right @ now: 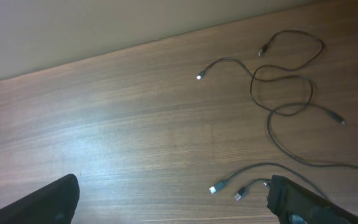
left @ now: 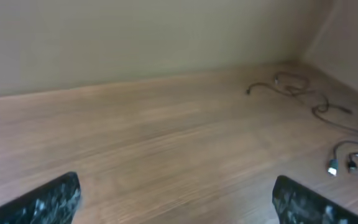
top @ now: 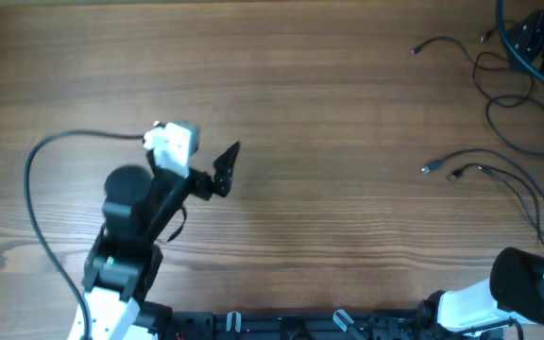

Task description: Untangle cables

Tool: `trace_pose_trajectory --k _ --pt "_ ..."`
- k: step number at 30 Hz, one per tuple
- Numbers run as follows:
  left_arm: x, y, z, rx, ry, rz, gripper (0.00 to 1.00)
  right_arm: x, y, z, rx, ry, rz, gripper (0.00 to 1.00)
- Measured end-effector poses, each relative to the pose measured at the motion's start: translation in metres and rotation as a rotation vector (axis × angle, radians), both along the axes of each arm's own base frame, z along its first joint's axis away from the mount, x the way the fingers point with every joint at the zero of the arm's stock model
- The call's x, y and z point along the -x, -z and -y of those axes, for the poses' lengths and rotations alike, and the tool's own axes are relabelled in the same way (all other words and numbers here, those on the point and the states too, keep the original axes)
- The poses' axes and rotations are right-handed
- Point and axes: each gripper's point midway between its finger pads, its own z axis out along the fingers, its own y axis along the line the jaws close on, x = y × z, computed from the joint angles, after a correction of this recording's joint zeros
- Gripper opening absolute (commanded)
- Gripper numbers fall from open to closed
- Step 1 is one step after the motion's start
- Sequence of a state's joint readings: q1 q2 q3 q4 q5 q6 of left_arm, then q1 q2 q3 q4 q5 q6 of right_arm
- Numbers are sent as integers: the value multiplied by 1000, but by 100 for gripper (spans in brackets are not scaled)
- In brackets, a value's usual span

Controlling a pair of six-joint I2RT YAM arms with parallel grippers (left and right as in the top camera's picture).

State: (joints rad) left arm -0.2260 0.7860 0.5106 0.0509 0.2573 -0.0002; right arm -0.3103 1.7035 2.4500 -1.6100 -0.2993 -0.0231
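While the right claw point(right: 174, 204) gapes, cables point(right: 284, 77) lie looped beyond it.

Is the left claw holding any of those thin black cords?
No, the left gripper is open and empty; the cables lie ahead of it.

I have the cables point(right: 270, 121) lying on the surface point(top: 348, 113) at its far right, one bunch behind another. My left end effector point(top: 223, 170) sits left of centre, well apart from them. The right arm point(top: 522, 288) is at the near right corner, before the nearer cables.
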Motion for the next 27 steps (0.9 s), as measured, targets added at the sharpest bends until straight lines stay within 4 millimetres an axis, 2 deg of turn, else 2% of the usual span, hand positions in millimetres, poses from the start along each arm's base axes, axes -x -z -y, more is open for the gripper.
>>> trace_pose_trajectory --k 5,10,27 --pt "25 -3 -26 50 -52 274 100 0 0 0 0 0 0 100" --pt "46 10 -40 59 -89 392 100 0 0 0 0 0 0 100" --pt "61 72 -68 36 -219 178 100 0 0 0 0 0 0 100"
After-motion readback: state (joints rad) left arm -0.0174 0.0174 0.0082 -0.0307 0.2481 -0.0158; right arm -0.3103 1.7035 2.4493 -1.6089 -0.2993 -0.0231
